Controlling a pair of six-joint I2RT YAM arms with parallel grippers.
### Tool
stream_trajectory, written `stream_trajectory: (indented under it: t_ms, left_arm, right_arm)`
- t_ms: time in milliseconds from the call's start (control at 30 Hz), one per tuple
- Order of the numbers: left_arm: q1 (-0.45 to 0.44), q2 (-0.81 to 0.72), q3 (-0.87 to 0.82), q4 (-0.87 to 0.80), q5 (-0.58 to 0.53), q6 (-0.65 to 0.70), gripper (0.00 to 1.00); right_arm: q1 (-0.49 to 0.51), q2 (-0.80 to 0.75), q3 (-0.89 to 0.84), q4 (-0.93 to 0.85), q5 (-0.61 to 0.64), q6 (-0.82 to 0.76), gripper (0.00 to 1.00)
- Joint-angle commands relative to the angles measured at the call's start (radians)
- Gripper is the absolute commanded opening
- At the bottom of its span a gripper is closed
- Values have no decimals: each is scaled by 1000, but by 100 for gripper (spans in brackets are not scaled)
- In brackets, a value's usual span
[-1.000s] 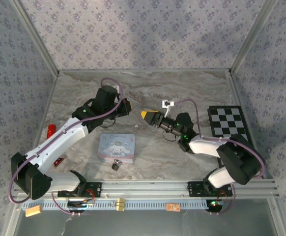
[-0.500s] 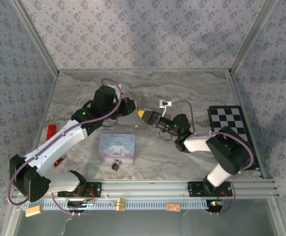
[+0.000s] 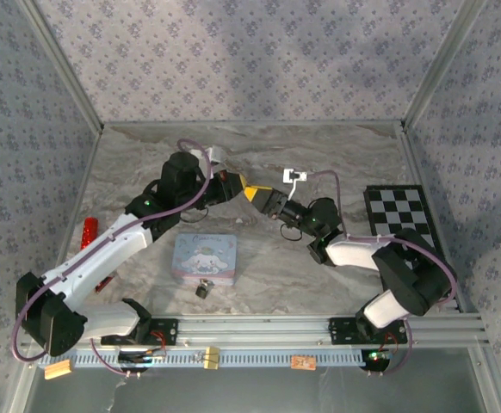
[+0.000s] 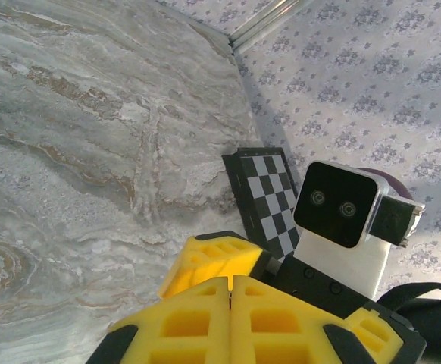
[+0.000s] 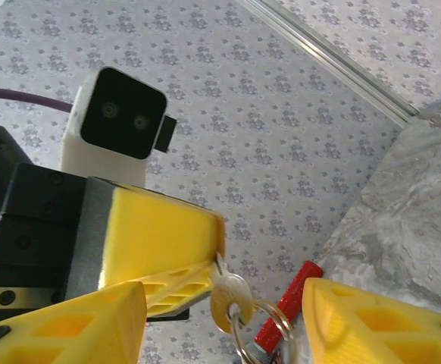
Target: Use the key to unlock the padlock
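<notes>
1. The left gripper (image 3: pixel 236 183) is held above the middle of the marble table (image 3: pixel 345 155). Its yellow fingers (image 4: pixel 205 322) are pressed together, clamping the key (image 5: pixel 226 296).
2. In the right wrist view the key's silvery head sticks out from those fingers, with a key ring (image 5: pixel 260 327) hanging from it.
3. The right gripper (image 3: pixel 252 194) faces the left one tip to tip. Its jaws stand apart, with 1 finger (image 5: pixel 69 330) on each side of the key. They do not appear to touch it.
4. The padlock (image 3: pixel 204 287) lies on the table near the arm bases, just beside the near edge of the pastel tin (image 3: pixel 205 256) and well apart from both grippers.
5. A checkerboard (image 3: pixel 399 215) lies at the right edge and a red object (image 3: pixel 89 231) at the left.
</notes>
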Motion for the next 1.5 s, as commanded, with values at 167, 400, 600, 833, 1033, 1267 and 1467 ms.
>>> stream_trajectory:
  t_ms: [167, 400, 600, 833, 1033, 1267, 1467]
  left_arm:
    - [15, -48, -24, 44, 19, -25, 0]
    - [25, -50, -31, 56, 21, -30, 0]
    - [27, -48, -34, 60, 24, -27, 0]
    - [27, -40, -51, 87, 36, -40, 0]
    - [28, -37, -61, 116, 52, -46, 0]
    - [27, -41, -74, 131, 55, -41, 0]
    - [28, -41, -93, 154, 58, -15, 0]
  right_arm:
    - [-5, -32, 35, 39, -33, 8, 43]
    - [-5, -32, 41, 37, -40, 12, 39]
    - [-5, -31, 42, 38, -49, 17, 34]
    - [-11, -28, 52, 38, -61, 29, 29]
    - [-19, -28, 54, 38, -66, 47, 26]
    - [-23, -30, 54, 38, -69, 54, 19]
    - [-24, -31, 61, 38, -79, 58, 10]
